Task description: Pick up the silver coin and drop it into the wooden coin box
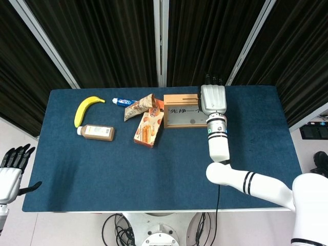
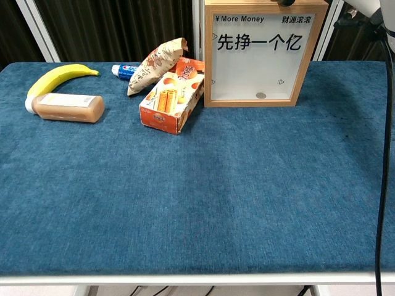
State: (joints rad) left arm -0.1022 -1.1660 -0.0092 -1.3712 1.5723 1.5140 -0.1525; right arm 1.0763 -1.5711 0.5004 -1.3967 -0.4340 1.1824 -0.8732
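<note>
The wooden coin box (image 2: 256,52) stands upright at the table's far side, with a clear front pane and black Chinese print. A small silver coin (image 2: 261,95) lies at the bottom behind the pane, also visible as the coin (image 1: 193,121) in the head view. My right hand (image 1: 213,98) hovers over the right end of the box (image 1: 183,110), its back toward the camera and its palm hidden. One dark fingertip (image 2: 286,2) shows just above the box's top edge. My left hand (image 1: 10,171) hangs off the table's near-left corner, fingers spread, holding nothing.
Left of the box lie an orange snack carton (image 2: 172,94), a brown snack bag (image 2: 155,64), a toothpaste tube (image 2: 124,70), a banana (image 2: 57,78) and a brown bottle (image 2: 65,106). A black cable (image 2: 387,148) hangs down the right edge. Dark curtains stand behind the blue table (image 2: 203,197).
</note>
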